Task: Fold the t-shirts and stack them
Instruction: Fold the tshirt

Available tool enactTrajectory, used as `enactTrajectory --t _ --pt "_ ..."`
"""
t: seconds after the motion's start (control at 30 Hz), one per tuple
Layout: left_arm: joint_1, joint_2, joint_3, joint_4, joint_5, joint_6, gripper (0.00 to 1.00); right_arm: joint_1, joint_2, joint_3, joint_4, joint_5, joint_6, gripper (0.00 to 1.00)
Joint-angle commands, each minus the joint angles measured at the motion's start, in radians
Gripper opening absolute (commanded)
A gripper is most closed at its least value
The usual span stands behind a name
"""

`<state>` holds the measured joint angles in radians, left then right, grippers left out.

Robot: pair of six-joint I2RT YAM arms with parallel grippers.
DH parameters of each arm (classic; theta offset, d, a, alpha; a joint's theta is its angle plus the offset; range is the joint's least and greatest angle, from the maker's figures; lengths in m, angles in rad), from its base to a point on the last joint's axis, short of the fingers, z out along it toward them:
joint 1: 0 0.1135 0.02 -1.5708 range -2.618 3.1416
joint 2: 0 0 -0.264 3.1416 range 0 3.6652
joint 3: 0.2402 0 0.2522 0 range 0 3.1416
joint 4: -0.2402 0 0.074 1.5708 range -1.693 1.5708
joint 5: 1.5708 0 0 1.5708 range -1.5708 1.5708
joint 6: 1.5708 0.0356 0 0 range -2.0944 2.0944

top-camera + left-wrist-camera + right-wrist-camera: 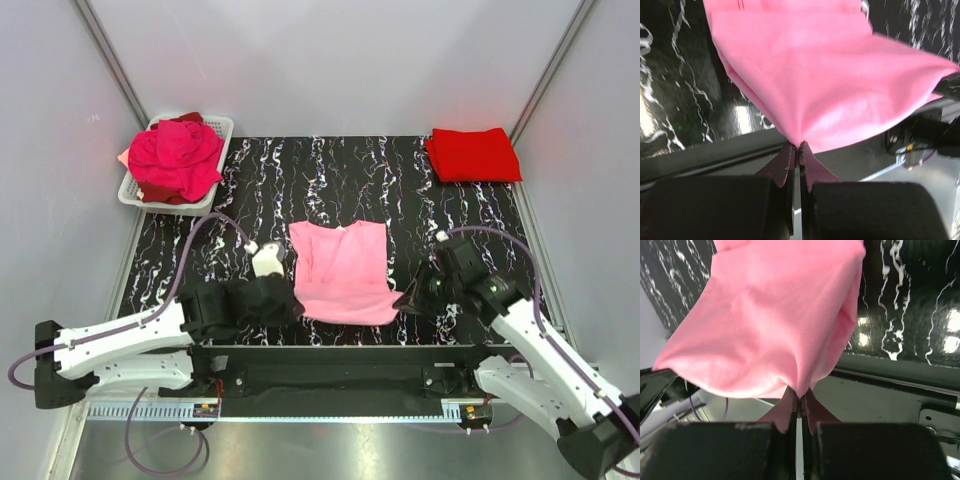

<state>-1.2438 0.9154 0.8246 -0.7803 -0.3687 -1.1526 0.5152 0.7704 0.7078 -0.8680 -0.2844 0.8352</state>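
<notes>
Quick status: one bright red t-shirt [474, 154] is already folded and parked at the far right corner of the table [330, 175], so that's one down. The light pink t-shirt [343, 272] is the one being worked on. It's lying by the middle of the near edge, and it looks already narrowed into a strip with the sleeves tucked under.

The left gripper [797, 148] is pinched tight on its near left corner, and the right gripper [800, 395] is clamped on the near right corner. Both wrist views show the fabric bunched right into the closed jaws and lifted a bit off the table. My guess is the step in hand is bringing that near hem up toward the collar to halve it.

After that it has to go onto the red one. There's also a whole heap of magenta/dark red t-shirts [178, 158] sitting in the white basket [222, 128] at the far left corner, unfolded as far as I can tell. So I'd say not even halfway.
</notes>
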Motion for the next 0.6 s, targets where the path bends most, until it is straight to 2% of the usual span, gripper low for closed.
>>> enactTrajectory --t 0.0,0.17,0.57 --pt "0.090 0.045 0.106 -0.085 -0.076 0.086 0.02 0.002 0.087 0.143 -0.032 0.125 -0.027 0.00" --pt "0.272 0.106 0.157 -0.013 0.060 0.232 0.04 -0.003 0.220 0.281 -0.026 0.182 -0.073 0.00" --pt "0.506 0.370 0.340 0.044 0.237 0.427 0.06 -0.152 0.532 0.482 0.063 0.079 -0.183 0.00"
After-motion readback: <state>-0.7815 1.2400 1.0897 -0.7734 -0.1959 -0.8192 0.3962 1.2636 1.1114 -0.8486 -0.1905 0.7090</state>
